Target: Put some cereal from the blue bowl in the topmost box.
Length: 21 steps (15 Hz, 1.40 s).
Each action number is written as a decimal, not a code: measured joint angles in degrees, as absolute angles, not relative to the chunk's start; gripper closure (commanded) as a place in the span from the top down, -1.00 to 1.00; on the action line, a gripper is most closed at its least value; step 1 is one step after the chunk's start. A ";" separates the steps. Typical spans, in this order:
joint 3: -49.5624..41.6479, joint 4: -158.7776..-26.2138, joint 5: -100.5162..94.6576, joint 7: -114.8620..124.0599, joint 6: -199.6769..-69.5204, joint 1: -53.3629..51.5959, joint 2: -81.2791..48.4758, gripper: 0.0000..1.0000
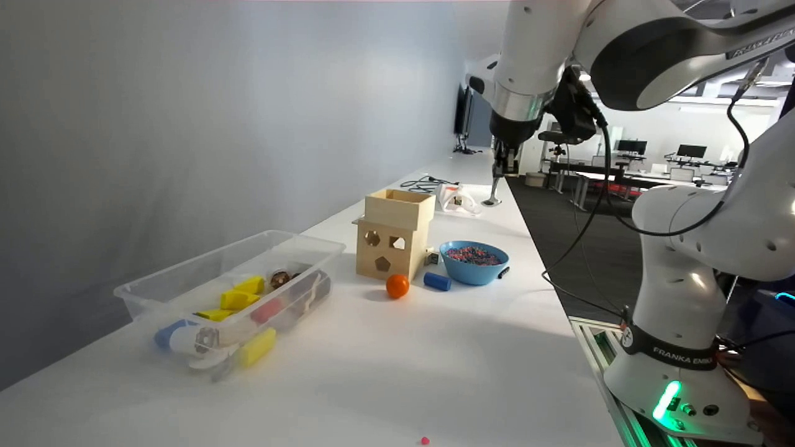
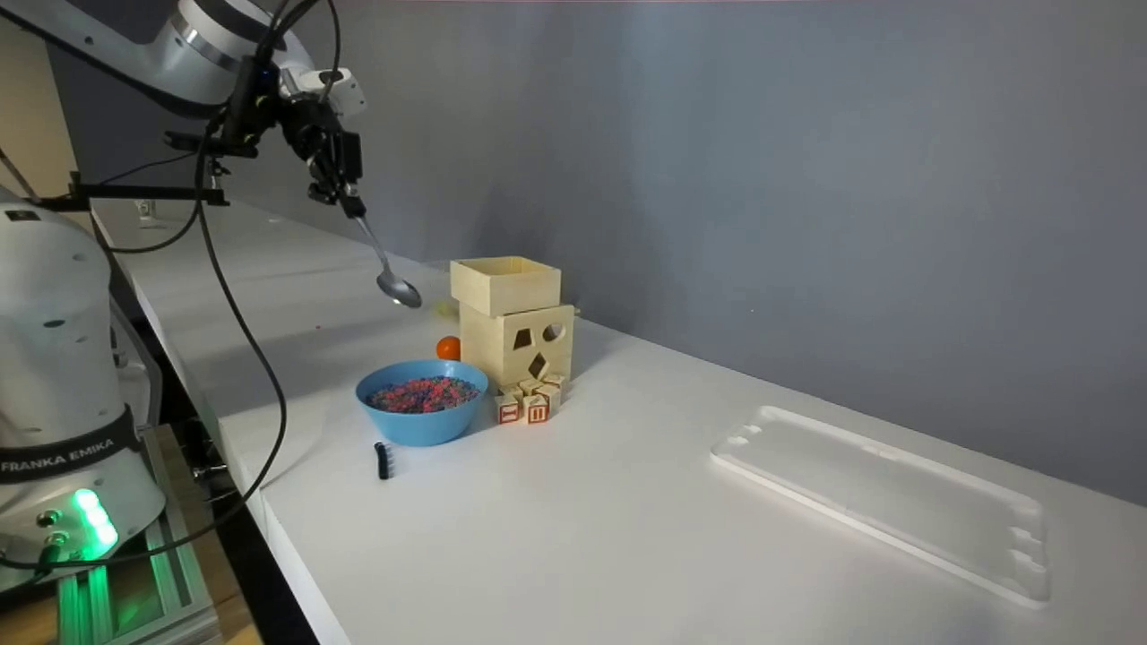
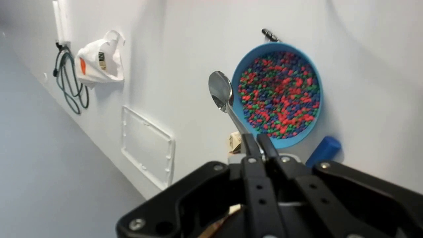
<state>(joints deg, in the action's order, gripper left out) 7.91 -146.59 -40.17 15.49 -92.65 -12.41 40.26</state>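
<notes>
My gripper (image 1: 506, 166) is shut on the handle of a metal spoon, which points down in both exterior views; the gripper (image 2: 354, 206) is high above the table. The spoon (image 3: 220, 89) has a shiny bowl with no bits visible in it. The blue bowl (image 2: 421, 428) stands on the table, holding the cereal (image 3: 281, 96), many tiny red, blue and green bits. In the wrist view the spoon overlaps the bowl's left rim (image 3: 284, 142). The topmost box (image 2: 515, 291), plain tan and open at the top, sits on a tan box with cut-out holes (image 1: 382, 251).
An orange ball (image 1: 397, 286) and a blue cylinder (image 1: 437, 282) lie near the boxes. Letter blocks (image 2: 529, 403) stand by the bowl, with a black clip (image 2: 383, 460). A clear tub (image 1: 223, 267) holds toys. A clear lid (image 2: 883, 502) and white bag (image 3: 99, 62) lie farther off.
</notes>
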 measured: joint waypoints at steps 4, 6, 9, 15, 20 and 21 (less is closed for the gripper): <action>7.59 -150.38 -35.50 12.52 -95.00 -12.50 40.24 -0.98; 6.84 -152.24 -34.07 12.51 -100.20 -12.45 40.18 -0.98; 5.57 -154.48 -32.44 12.45 -107.18 -11.96 40.00 -0.98; 4.72 -157.31 -31.67 12.02 -116.15 -7.90 39.81 -0.98; 4.72 -157.35 -31.67 11.77 -118.19 -4.40 38.63 -0.98; 4.72 -157.35 -31.68 11.77 -118.52 -3.85 38.20 -0.98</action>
